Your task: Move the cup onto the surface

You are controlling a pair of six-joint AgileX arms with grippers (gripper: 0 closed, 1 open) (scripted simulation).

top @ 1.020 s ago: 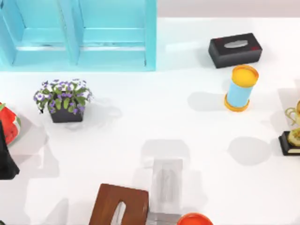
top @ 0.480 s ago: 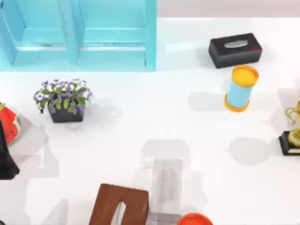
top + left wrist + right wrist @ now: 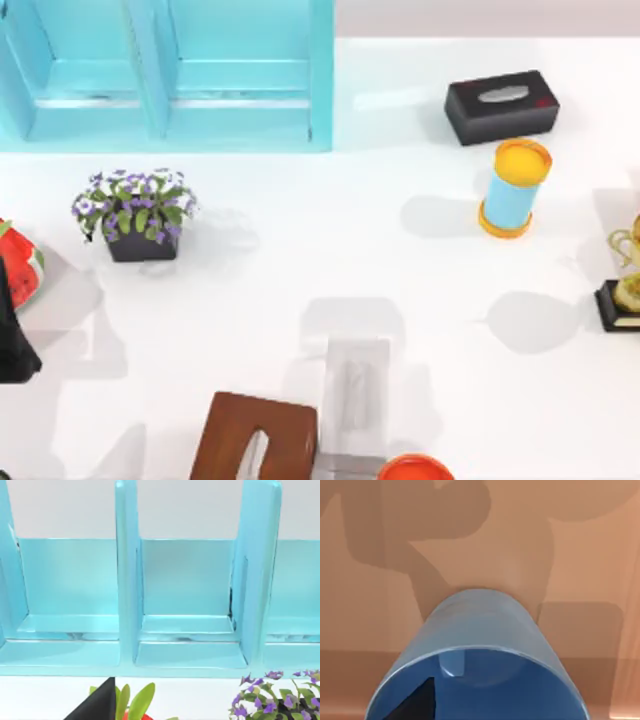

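Cup (image 3: 480, 630) comes up close in the right wrist view: a plain mid-blue, smooth-walled, slightly tapered vessel, blue inside as well. Its round mouth is turned toward the camera. It hangs over or rests on a flat tan-brown surface (image 3: 580, 555) crossed by soft shadows. Whether the two touch cannot be told, nor whether that surface is the wooden board. A dark wedge (image 3: 417, 702) juts across the cup's mouth. How far the right hand is open, and whether it has the cup, cannot be told.

From above, the desk (image 3: 300, 270) is a broad, flat, matte white top with grey shadows lying on it. A glossy turquoise cabinet (image 3: 170, 80) stands along its far left part. To the right of it lies a black tissue box (image 3: 502, 105), and just nearer stands a light-blue cylinder (image 3: 512, 190) with an orange-yellow top and base. A dark pot of purple flowers (image 3: 135, 215) sits on the left side, and a watermelon slice (image 3: 20, 275) lies at the left edge. The left arm (image 3: 12, 345) is parked there as a black block. A golden trophy (image 3: 625, 285) on a black base is cut by the right edge. Along the near edge lie a brown wooden board (image 3: 235, 440) with a slot, a pale grey box (image 3: 352, 400) beside it, and an orange round rim (image 3: 415, 468).

The left wrist view faces the cabinet's open compartments (image 3: 187, 580), with upright dividers and smooth shelf floors. Purple blooms (image 3: 280, 700) and green leaves (image 3: 137, 702) are nearer the camera, beside a black wedge (image 3: 95, 705). The left hand's opening cannot be told.
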